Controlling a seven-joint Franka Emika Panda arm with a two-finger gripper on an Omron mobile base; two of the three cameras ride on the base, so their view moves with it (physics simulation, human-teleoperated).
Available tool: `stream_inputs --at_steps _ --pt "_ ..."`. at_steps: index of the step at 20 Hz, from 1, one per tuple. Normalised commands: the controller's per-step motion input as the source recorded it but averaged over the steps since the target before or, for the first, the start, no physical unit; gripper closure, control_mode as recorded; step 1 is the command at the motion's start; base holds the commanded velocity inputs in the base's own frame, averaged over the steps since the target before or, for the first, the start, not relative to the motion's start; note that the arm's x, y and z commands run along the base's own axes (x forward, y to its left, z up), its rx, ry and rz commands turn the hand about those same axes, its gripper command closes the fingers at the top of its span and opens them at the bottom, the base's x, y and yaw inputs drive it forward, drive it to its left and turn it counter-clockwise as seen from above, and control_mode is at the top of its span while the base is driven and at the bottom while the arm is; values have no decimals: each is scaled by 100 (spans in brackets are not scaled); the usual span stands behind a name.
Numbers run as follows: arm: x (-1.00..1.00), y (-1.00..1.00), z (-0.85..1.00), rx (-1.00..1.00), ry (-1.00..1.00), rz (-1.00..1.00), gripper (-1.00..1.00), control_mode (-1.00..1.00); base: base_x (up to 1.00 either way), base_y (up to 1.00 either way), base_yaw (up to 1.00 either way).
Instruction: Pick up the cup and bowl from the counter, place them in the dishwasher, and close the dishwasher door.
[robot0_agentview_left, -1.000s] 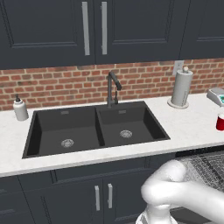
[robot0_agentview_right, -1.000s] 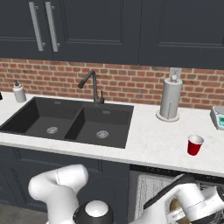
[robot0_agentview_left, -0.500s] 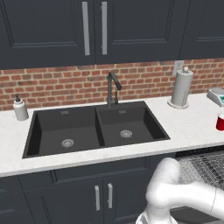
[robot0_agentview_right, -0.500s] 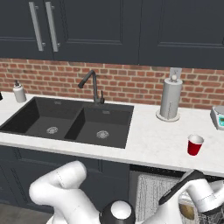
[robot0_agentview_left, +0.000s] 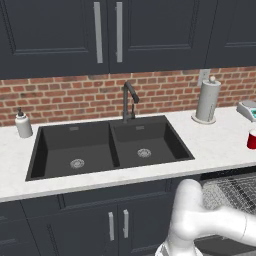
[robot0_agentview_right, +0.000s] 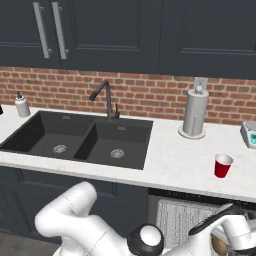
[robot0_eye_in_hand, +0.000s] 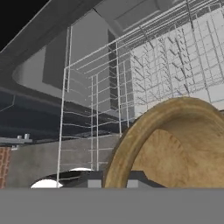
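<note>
Nearest the hand camera, a wooden bowl (robot0_eye_in_hand: 175, 148) is seen close up, its rim just above the tool (robot0_eye_in_hand: 113, 181), whose dark tips are nearly closed at that rim; the bowl is apparently held by it (the contact itself is cut off at the bottom of the view). Behind the bowl, the silvery wire rack (robot0_eye_in_hand: 144, 74) of the dishwasher (robot0_eye_in_hand: 52, 65) is seen, with the grey inner walls of the machine beyond it. In the right base view the white arm (robot0_agentview_right: 90, 225) is bent low in front of the cabinets, and the bowl (robot0_agentview_right: 222, 245) is glimpsed beside the wrist, in front of the pulled-out rack (robot0_agentview_right: 180, 220). In the left base view the rack (robot0_agentview_left: 232, 192) is shown under the edge of the desk (robot0_agentview_left: 220, 145). Further back, a small red cup (robot0_agentview_right: 223, 165) is seen standing upright on the white desk (robot0_agentview_right: 170, 160), to the right of the black double sink (robot0_agentview_right: 80, 140) and well apart from it. Behind the cup, near the brick wall, a paper-towel roll (robot0_agentview_right: 195, 113) is set upright, and a grey-and-teal device (robot0_agentview_right: 249, 133) is placed at the far right. A soap bottle (robot0_agentview_left: 23, 123) is seen left of the sink, and a dark tap (robot0_agentview_left: 128, 101) behind it.
</note>
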Motion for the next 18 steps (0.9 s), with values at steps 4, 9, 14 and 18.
stream_inputs --at_steps 4,9,14,18 --pt "56 0 -70 -1 0 -18 100 -100 0 0 0" --pt "74 -4 -58 -3 0 -10 100 -100 0 0 0" --pt "59 -2 -63 -8 0 -2 100 -100 0 0 0" --pt "31 0 -95 -19 0 0 100 -100 0 0 0"
